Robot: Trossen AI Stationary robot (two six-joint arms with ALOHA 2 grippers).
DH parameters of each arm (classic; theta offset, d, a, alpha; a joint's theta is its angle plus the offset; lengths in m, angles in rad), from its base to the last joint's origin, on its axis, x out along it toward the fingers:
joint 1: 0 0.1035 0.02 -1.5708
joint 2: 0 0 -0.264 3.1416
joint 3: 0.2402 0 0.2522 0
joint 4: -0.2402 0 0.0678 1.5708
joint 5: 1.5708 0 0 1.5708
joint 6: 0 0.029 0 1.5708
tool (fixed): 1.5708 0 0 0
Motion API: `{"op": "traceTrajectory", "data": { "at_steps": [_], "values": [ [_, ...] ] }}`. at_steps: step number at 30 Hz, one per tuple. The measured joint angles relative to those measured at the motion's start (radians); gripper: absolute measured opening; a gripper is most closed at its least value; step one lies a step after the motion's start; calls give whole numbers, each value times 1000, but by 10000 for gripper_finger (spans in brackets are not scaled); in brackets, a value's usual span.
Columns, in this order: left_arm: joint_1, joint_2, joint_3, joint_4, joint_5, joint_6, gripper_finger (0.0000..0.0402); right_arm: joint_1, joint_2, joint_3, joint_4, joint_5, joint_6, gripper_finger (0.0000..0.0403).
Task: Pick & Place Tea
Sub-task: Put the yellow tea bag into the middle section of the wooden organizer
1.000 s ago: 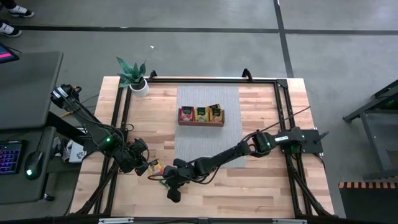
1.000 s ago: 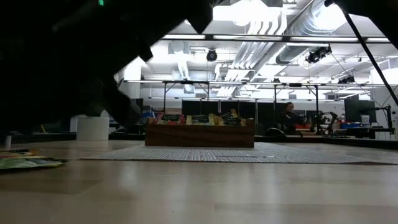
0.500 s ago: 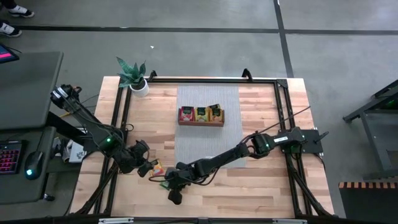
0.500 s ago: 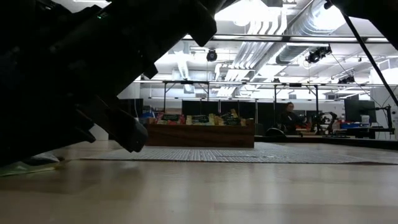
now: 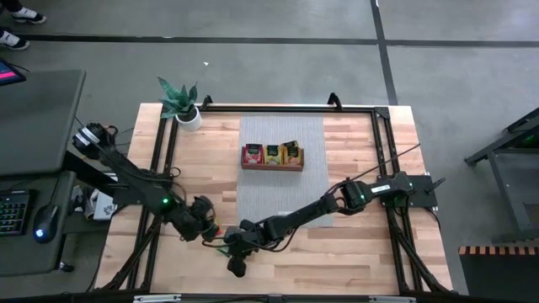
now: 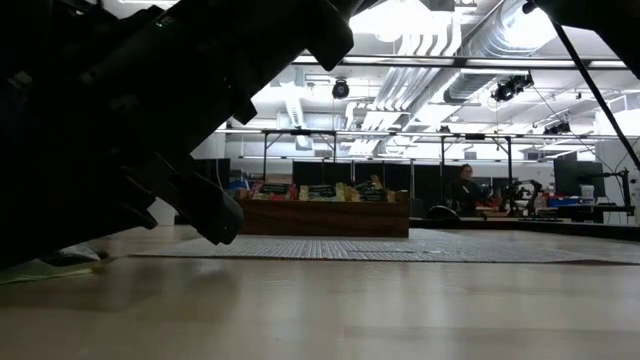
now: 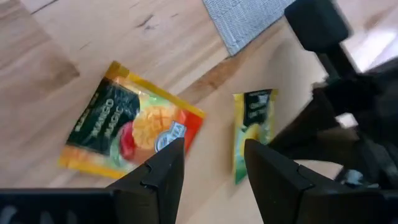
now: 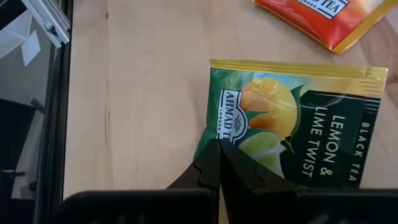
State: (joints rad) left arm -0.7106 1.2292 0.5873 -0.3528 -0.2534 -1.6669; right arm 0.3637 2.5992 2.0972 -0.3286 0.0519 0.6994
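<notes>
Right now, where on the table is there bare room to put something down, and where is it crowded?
Bare wood lies right of the grey mat, towards the frame rail. Bare mat shows in front of the wooden tray. The front left is crowded: the left gripper, open, and the right gripper, shut, meet over two loose tea packets.

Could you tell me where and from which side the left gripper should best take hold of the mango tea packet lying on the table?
The mango tea packet lies flat on the bare wood, so probably only its thin edges offer a grip. The open left gripper hangs just above its red corner; coming straight down and pinching that corner looks best. It also stays apart from the lemon-lime packet nearby.
</notes>
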Motion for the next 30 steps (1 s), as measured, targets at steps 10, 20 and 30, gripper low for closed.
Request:
{"op": "traceTrajectory", "data": {
  "at_steps": [10,20,30],
  "values": [
    [125,153,-1,116,131,66,165,1,0,-2,0,8,7,0],
    [157,176,0,228,209,176,165,5,0,-2,-6,3,-3,0],
    [168,227,2,345,279,200,165,5,0,-2,0,11,-7,0]
  ]
}}
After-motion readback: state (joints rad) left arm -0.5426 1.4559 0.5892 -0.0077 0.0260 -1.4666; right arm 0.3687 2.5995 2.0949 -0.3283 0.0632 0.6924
